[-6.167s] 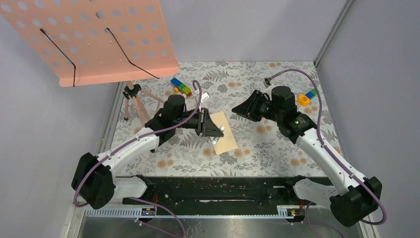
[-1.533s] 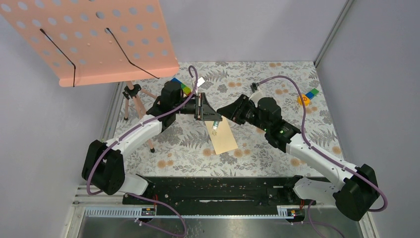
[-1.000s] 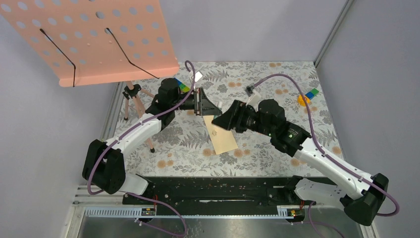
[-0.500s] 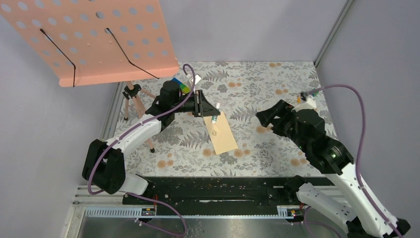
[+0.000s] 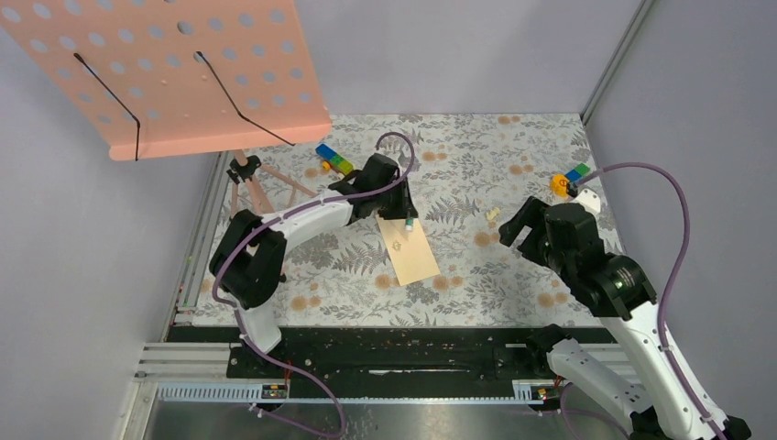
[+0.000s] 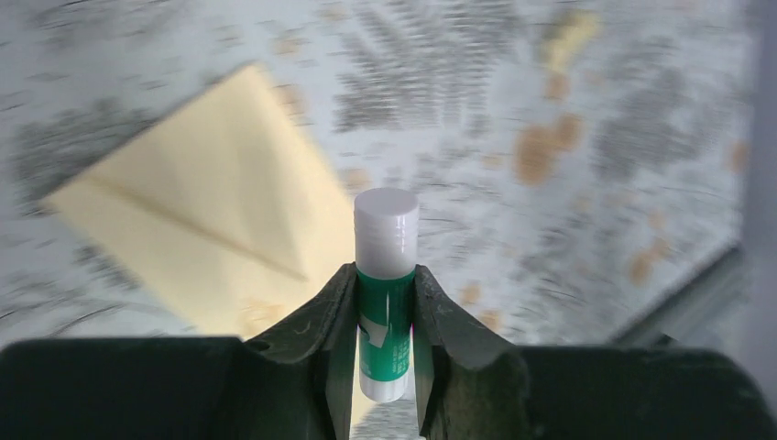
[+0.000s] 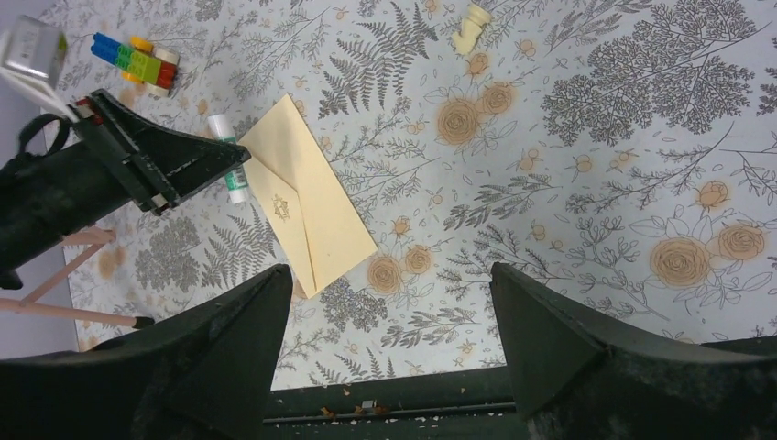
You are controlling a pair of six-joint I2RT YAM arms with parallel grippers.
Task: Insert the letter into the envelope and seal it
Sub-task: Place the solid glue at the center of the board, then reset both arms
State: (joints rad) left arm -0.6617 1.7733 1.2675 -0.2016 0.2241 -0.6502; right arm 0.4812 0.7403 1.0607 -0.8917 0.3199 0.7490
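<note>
- Lying flat on the floral-print table surface (image 5: 476, 165), the small tan paper envelope (image 5: 410, 249) sits near the middle, between the two arms.
- In the right wrist view its triangular flap appears folded down onto the body. Whether it is bonded cannot be told.
- The pale cream letter sheet is not visible in any view. It is judged to be inside the envelope, so insertion looks complete.
- Remaining work, as judged: confirm the seal, then put the adhesive away.
- The left gripper (image 6: 385, 286) is closed narrowly on a green glue stick with a white end (image 6: 386, 275), which it holds at the envelope's far end. Contact between stick and paper cannot be determined.
- The right gripper (image 7: 389, 275) has its fingers spread wide and holds nothing. It stands well apart from the envelope, on the right.
- Compared with the view half a second earlier:
  - the left arm has swung its wrist round over the envelope's far corner;
  - the right arm has pulled slightly further back, with its fingers wider apart;
  - the envelope has not shifted.
- Further out, the multicoloured toy bricks (image 5: 334, 160) and a small cream piece (image 5: 493, 214) lie untouched.
</note>
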